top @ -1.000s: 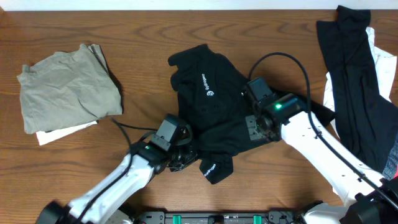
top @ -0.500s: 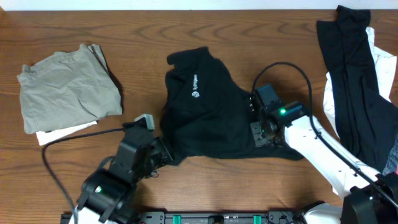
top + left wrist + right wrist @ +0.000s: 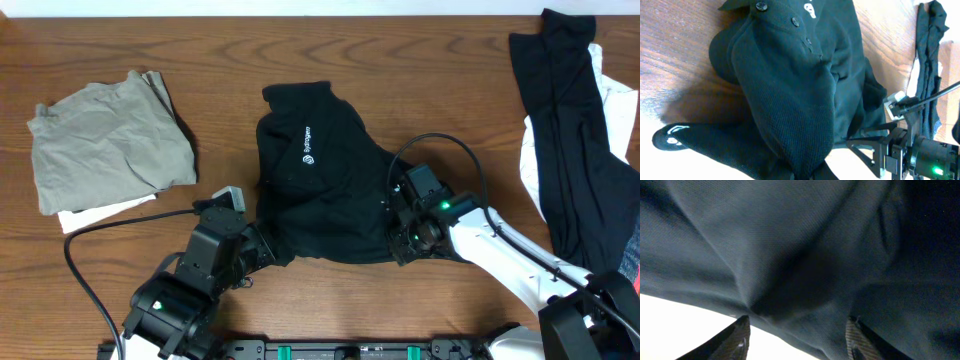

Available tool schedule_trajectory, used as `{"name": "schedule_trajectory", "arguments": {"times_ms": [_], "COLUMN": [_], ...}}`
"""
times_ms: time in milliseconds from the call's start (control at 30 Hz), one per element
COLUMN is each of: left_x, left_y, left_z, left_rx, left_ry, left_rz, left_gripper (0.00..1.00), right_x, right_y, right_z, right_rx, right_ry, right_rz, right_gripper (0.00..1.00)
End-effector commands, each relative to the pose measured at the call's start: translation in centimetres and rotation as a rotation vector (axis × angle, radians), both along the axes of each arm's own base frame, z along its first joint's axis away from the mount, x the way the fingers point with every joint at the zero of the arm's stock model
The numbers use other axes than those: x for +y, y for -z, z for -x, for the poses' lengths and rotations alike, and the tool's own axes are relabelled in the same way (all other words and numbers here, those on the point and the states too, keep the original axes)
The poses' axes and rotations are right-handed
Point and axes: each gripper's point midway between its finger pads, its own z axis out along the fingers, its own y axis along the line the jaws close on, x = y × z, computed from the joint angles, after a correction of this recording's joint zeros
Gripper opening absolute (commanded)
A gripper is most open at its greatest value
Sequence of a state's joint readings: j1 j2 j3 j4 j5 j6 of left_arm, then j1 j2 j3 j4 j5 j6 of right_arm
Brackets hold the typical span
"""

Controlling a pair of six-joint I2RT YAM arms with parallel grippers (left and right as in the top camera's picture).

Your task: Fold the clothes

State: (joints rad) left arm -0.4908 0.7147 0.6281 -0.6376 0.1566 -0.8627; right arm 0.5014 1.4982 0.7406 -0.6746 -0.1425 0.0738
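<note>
So at that moment my left gripper (image 3: 262, 246) was clamped tight on the lower left edge of the black shirt (image 3: 320, 190). In the left wrist view the fabric bunched up and ran straight down into where my jaws sit, though the fingers themselves were buried under cloth. My right gripper (image 3: 400, 236) was at the shirt's right side with its jaws apart. The right wrist view showed both fingertips (image 3: 740, 336) spread wide, dark fabric hanging just past them, nothing pinched.

The shirt was lying crumpled in the middle of the table (image 3: 450, 60), with the small white logo (image 3: 308, 148) facing up near the top left of it. From the left wrist I could see a row of buttons (image 3: 795, 21) along one fold.

The rest of the clothes were well apart from it. An olive-grey piece (image 3: 110, 140) sat folded on the left with a white piece (image 3: 100, 213) peeking out underneath. A long black garment (image 3: 565, 130) lay draped over something white (image 3: 612, 110) at the far right.
</note>
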Motion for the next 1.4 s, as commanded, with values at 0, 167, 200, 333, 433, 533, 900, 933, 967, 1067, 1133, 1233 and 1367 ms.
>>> {"name": "schedule_trajectory", "arguments": {"times_ms": [0,167,200,333,433,533,900,933,967,1067,1133,1233,1367], "left_x": [0.2,0.3,0.3,0.3,0.3,0.3,0.3,0.3,0.3,0.3,0.3,0.3,0.3], "left_y": [-0.6,-0.5,-0.5,-0.5,-0.5,-0.5,-0.5,-0.5,-0.5,-0.5,-0.5,-0.4,-0.4], "left_z": [-0.4,-0.4,-0.3,-0.3,-0.3,-0.3,-0.3,-0.3,-0.3,-0.3,-0.3,-0.2,-0.2], "left_rx": [-0.022,-0.019,-0.018,-0.015,-0.015,-0.015,-0.015,-0.015,-0.015,-0.015,-0.014,-0.012,-0.012], "left_ry": [-0.004,-0.004,-0.004,-0.004,-0.004,-0.004,-0.004,-0.004,-0.004,-0.004,-0.004,-0.004,-0.004], "left_rz": [-0.014,-0.016,-0.016,-0.018,-0.018,-0.018,-0.018,-0.018,-0.018,-0.018,-0.018,-0.02,-0.02], "left_gripper": [0.06,0.06,0.06,0.06,0.06,0.06,0.06,0.06,0.06,0.06,0.06,0.06,0.06], "right_x": [0.8,1.1,1.1,1.0,0.9,0.9,-7.9,-10.0,-11.8,-17.6,-18.9,-19.1,-19.8], "right_y": [-0.2,-0.2,-0.2,0.5,1.4,1.8,-9.8,-12.6,-14.6,-18.8,-18.6,-16.2,-13.2], "right_z": [0.1,-0.5,-0.5,-0.3,0.0,-0.1,-9.8,-11.6,-12.7,-15.0,-15.6,-14.4,-11.3], "right_rx": [-0.01,-0.031,-0.03,-0.007,0.018,0.026,-0.437,-0.535,-0.599,-0.719,-0.676,-0.521,-0.363], "right_ry": [-0.035,-0.023,-0.023,-0.011,-0.008,-0.003,0.377,0.457,0.522,0.754,0.803,0.813,0.816], "right_rz": [-0.033,-0.046,-0.045,-0.035,-0.022,-0.017,0.322,0.369,0.406,0.456,0.354,0.211,0.226], "right_gripper": [0.56,0.48,0.48,0.46,0.37,0.01,0.01,0.01,0.01,0.15,0.43,0.76,0.82]}}
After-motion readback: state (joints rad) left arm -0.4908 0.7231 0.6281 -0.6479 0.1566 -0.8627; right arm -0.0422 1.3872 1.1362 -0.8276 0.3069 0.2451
